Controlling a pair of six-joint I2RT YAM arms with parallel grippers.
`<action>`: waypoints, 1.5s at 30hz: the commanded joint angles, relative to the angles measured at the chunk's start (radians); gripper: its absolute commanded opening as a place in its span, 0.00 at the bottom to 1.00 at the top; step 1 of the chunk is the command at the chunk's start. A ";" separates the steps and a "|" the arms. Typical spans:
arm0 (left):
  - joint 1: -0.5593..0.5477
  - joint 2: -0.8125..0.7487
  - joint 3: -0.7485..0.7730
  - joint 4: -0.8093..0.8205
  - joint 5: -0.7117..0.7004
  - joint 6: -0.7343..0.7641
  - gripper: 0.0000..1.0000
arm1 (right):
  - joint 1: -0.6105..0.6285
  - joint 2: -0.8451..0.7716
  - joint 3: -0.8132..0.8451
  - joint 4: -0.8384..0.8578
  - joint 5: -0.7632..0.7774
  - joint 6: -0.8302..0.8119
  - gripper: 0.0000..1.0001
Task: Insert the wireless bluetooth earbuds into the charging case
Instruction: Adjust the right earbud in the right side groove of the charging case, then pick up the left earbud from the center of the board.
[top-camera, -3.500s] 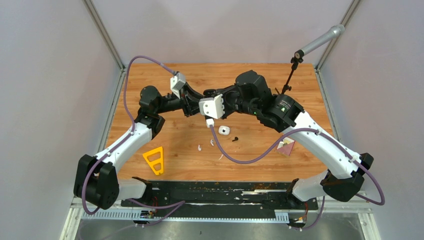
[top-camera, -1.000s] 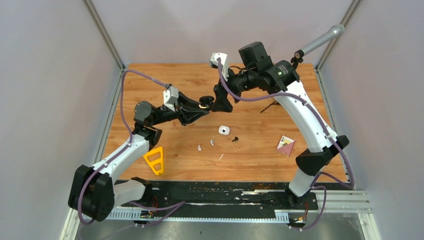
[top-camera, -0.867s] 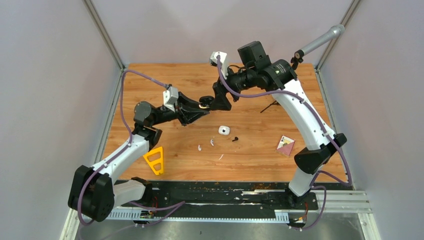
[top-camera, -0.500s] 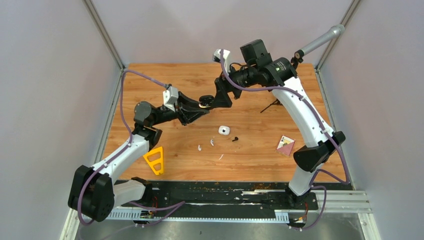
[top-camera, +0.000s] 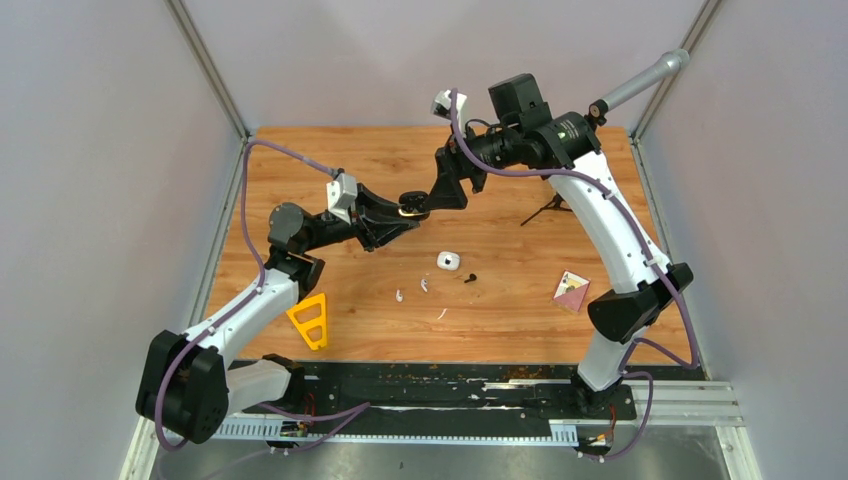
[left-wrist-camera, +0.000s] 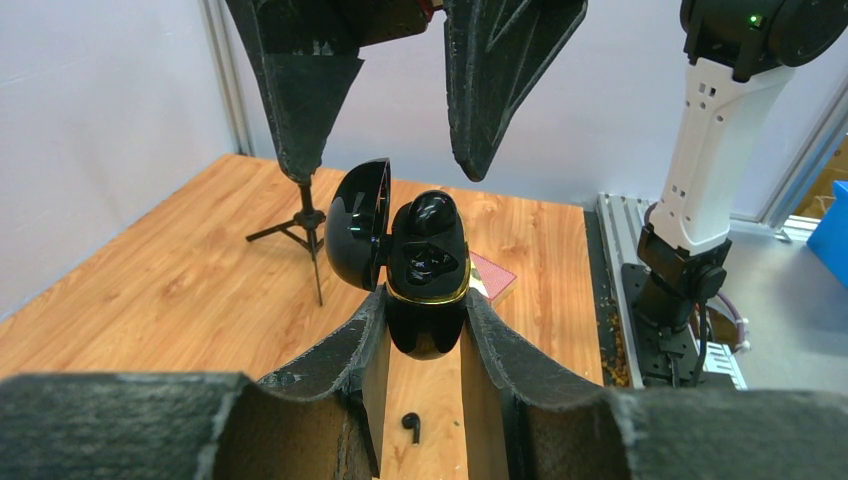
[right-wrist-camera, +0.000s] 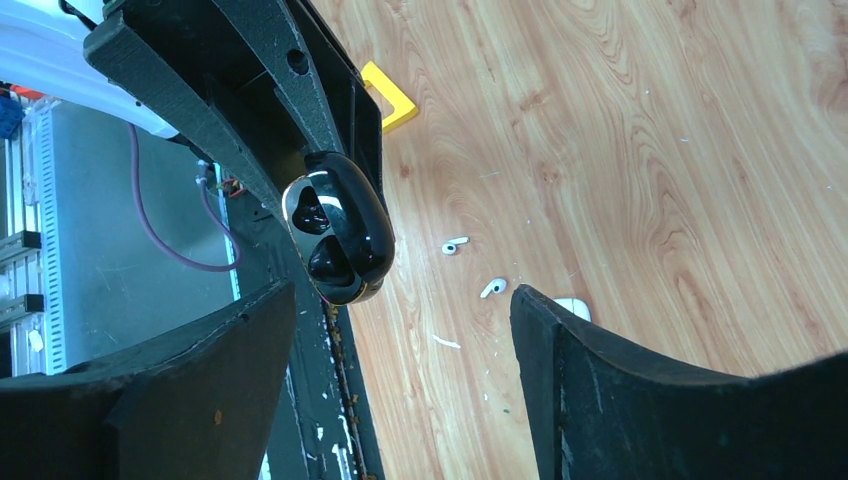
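1. Top external view: a wooden table (top-camera: 300, 160) is walled in grey on three sides, and a metal rail is fixed along its 6 o'clock edge.
2. Above the middle of the boards, a black charging case (top-camera: 409, 204) is pinched by the left gripper (top-camera: 405, 212). The right gripper (top-camera: 425, 200) is held just at its 2 o'clock side, spread wide with nothing in it.
3. On the boards at 5 o'clock from that case, a white case (top-camera: 448, 261) is seen, with a black earbud (top-camera: 470, 277) just beside it. Two white earbuds (top-camera: 424, 285) and a white sliver (top-camera: 441, 313) are scattered near it, toward 7 o'clock.
4. A yellow triangle (top-camera: 309, 320) is placed at 8 o'clock, a card (top-camera: 572, 291) at 4 o'clock and a small tripod (top-camera: 548, 208) at 2 o'clock. Bare boards are left along the 12 o'clock edge.
5. Left wrist view: the black case is clamped upright, its lid (left-wrist-camera: 360, 225) swung open toward 9 o'clock. A seated earbud (left-wrist-camera: 430, 212) is seen standing proud in the upper well. What fills the lower well cannot be told. The right fingers (left-wrist-camera: 500, 70) are hung above, apart from the case.
6. Right wrist view: the black case is framed between the wide-set right fingers, with dark glossy shapes in both wells. The white earbuds are seen on the boards at 4 o'clock from it.
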 joint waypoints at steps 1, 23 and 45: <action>-0.004 0.003 0.023 0.031 0.010 0.017 0.00 | -0.005 0.007 0.039 0.043 -0.007 0.006 0.78; 0.122 0.001 0.122 -0.110 -0.049 -0.045 0.00 | -0.179 -0.110 -0.619 0.028 0.201 -0.276 0.42; 0.158 -0.065 0.161 -0.345 -0.054 0.073 0.00 | -0.071 -0.095 -1.032 0.478 0.267 -1.455 0.39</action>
